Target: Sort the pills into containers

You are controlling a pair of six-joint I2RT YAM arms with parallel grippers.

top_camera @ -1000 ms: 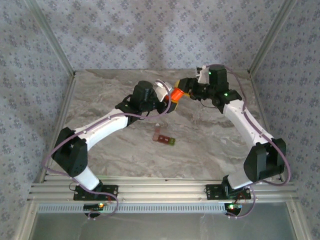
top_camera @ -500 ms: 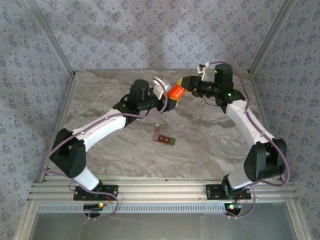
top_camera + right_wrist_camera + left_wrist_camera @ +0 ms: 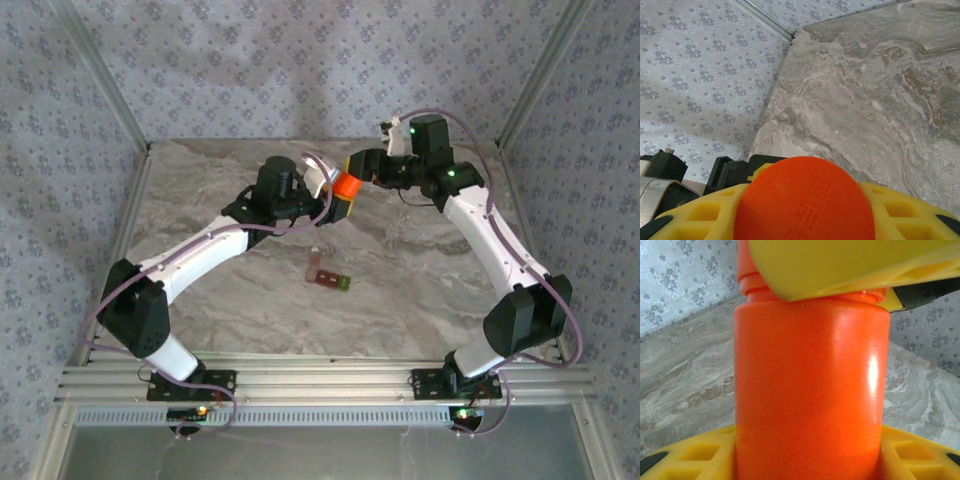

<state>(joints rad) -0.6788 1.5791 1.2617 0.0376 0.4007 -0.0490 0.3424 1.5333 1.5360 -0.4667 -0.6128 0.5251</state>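
Note:
An orange pill bottle (image 3: pixel 346 185) is held in the air above the far middle of the table, between both arms. My left gripper (image 3: pixel 337 204) is shut on its body; the left wrist view has the bottle (image 3: pixel 810 385) upright between my yellow fingers (image 3: pixel 685 455). My right gripper (image 3: pixel 357 168) is shut on the bottle's cap end (image 3: pixel 805 200), and one of its yellow fingers (image 3: pixel 840 265) crosses the top of the left wrist view. The containers (image 3: pixel 328 277), a dark red-brown strip with a green end, lie flat on the table nearer the arms. No pills are visible.
The marble table (image 3: pixel 420 290) has patterned walls behind and at both sides, with metal frame posts (image 3: pixel 100 70) at the corners. The aluminium rail (image 3: pixel 320 380) carrying the arm bases runs along the near edge.
The right wrist has turned and shifted left and back while staying on the bottle's cap end. The bottle and the left gripper rose slightly. The containers have not moved.

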